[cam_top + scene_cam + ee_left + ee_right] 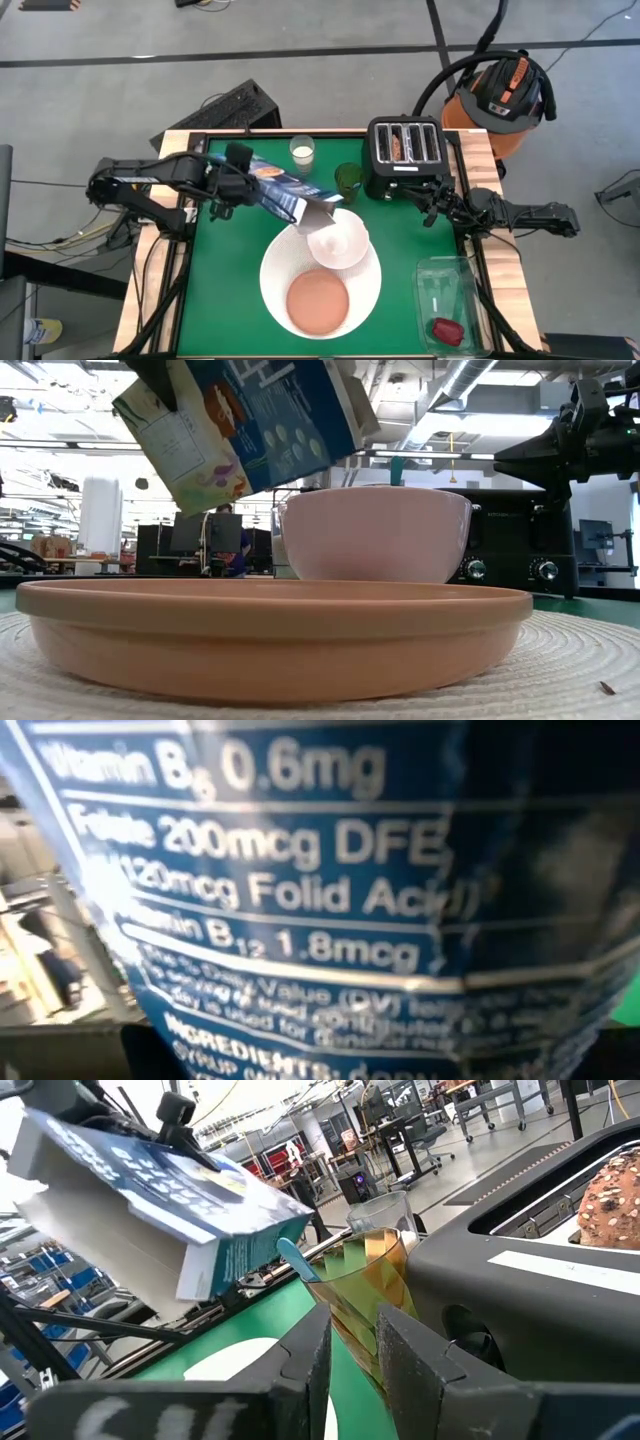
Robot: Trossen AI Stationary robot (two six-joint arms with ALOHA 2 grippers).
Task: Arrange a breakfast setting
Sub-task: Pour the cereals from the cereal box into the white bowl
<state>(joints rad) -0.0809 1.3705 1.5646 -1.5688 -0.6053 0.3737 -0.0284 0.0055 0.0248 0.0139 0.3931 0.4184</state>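
My left gripper (240,186) is shut on the blue cereal box (280,192), which slants over the table. The box's open end (322,212) points sideways, above the white bowl (340,242). That bowl stands on the far part of the large white plate (275,262), behind the salmon-pink plate (318,300). In the low view the box (240,430) hangs over the bowl (375,535). My right gripper (352,1370) waits by the toaster (405,155), open by a narrow gap and holding nothing. My left gripper holds the cereal box near its closed end (228,170), coming from the table's left side. The printed panel (300,900) fills the wrist view and hides the fingers. The box is lifted clear and tilted, its open end sideways over the bowl.
A green cup (347,178) with a teal handle (296,1265) in it and a white cup (302,150) stand behind the plate. The toaster has brown seeded bread (612,1198) in a slot. A clear tray (445,285) at the near right holds a dark-red item (447,331).
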